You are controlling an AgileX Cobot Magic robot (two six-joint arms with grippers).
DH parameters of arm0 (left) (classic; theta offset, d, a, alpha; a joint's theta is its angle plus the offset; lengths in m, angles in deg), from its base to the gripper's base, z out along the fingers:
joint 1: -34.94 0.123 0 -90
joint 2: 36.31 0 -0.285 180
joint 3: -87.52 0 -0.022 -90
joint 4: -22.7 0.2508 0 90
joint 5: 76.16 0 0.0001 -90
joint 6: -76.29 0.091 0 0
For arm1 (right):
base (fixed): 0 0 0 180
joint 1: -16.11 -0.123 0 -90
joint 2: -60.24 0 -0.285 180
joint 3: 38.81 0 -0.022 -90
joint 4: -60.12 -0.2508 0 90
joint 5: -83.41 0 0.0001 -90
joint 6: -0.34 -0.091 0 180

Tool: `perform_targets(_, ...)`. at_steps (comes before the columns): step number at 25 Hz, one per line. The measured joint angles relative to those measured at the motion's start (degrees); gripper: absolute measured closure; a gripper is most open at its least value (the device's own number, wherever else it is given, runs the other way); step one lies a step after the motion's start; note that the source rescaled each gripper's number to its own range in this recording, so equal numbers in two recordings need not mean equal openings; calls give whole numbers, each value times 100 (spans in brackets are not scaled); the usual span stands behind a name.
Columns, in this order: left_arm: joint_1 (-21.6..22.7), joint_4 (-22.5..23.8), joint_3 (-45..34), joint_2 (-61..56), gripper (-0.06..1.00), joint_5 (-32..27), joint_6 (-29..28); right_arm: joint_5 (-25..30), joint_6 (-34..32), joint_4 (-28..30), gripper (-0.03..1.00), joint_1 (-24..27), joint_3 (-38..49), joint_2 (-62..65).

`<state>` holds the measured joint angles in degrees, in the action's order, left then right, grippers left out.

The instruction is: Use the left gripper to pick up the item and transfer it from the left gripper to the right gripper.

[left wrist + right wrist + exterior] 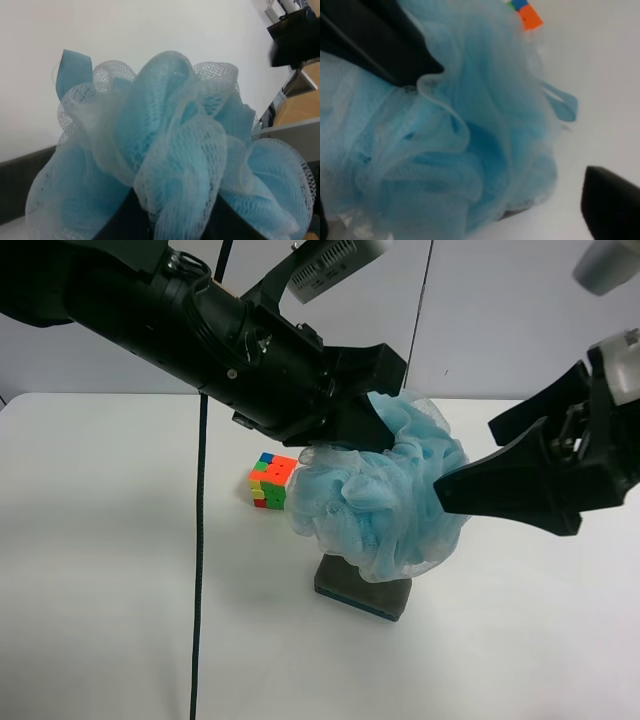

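Right now my left gripper (380,405) is clamped on the top of the item (385,505), holding it clear of the desk (100,590), and my right gripper (466,462) sits just beside it, jaws wide apart. I fear they'd pinch only loose outer mesh, so it slips once the left lets go

Left gripper (383,400) tight (right gripper (468,458) wide)

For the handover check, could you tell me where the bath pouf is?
The pouf hangs mid-frame in the exterior high view, in the left gripper, above the eraser, right gripper alongside.
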<state>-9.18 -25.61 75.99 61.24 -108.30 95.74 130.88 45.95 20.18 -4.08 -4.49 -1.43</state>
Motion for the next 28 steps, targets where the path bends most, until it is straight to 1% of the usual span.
perform_targets(5,0,0,0,0,92,-19,0,-470,431,-44,-3,-517,-7,-547)
perform_targets(9,0,-91,0,0,92,-29,0,-1078,764,-46,-3,-981,-7,-1010)
perform_targets(12,0,-127,0,0,93,-68,0,-1393,839,-46,-3,-1314,-7,-1367)
perform_targets(16,5,-85,-5,0,93,-181,20,-1691,882,-46,-3,-1571,-7,-1742)
perform_targets(17,5,-78,-5,4,93,-188,25,-1742,882,-46,-1,-1585,-7,-1810)
perform_targets(18,5,-78,-5,17,93,-188,22,-1767,894,-46,5,-1594,-9,-1855)
perform_targets(19,5,-78,-5,30,93,-193,22,-1774,894,-38,14,-1594,-9,-1902)
perform_targets(21,5,-78,-5,45,93,-194,22,-1774,899,39,34,-1594,-9,-1951)
perform_targets(22,5,-78,-5,45,93,-194,27,-1768,899,93,50,-1594,-9,-1958)
perform_targets(23,5,-78,-5,45,94,-184,42,-1768,905,211,57,-1594,-9,-1965)
perform_targets(28,5,-78,-5,45,94,-158,100,-1768,911,303,57,-1596,-9,-1965)
